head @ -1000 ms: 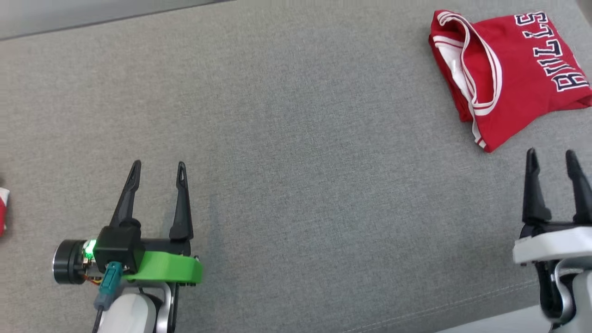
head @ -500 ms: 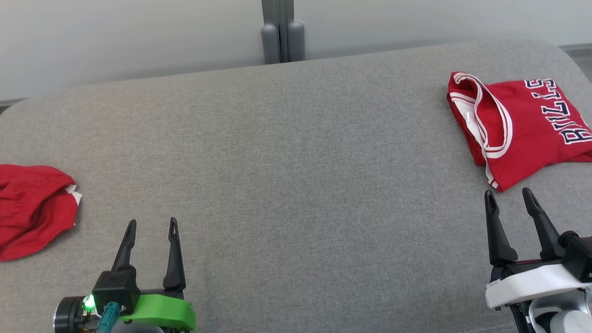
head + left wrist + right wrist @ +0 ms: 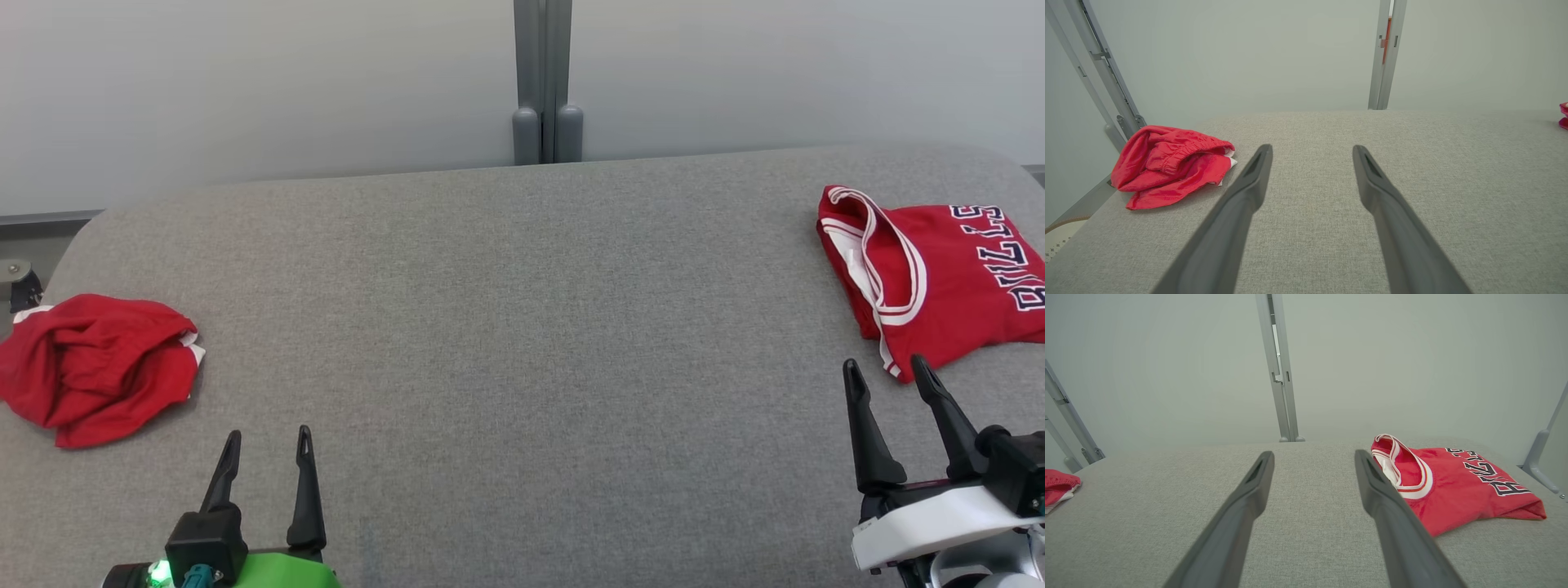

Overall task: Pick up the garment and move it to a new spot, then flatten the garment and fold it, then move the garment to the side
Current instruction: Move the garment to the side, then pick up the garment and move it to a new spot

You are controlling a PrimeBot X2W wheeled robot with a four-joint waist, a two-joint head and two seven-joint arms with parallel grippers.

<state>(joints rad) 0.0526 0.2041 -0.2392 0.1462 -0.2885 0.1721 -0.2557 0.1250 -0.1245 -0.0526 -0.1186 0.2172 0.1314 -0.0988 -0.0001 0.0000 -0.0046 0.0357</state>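
We hold our left gripper and right gripper over the grey fabric-covered counter, each with fingers spread apart and empty. The crumpled red cloth garment lies near the counter's left end, apart from the left gripper. The folded red jersey with white trim lies at the right end, near the right gripper's tips.

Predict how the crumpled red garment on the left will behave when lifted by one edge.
The crumpled red garment shows soft folds, so it is probably floppy and would drape. Its thin-looking cloth is likely light. Slumped flat, it shouldn't roll.
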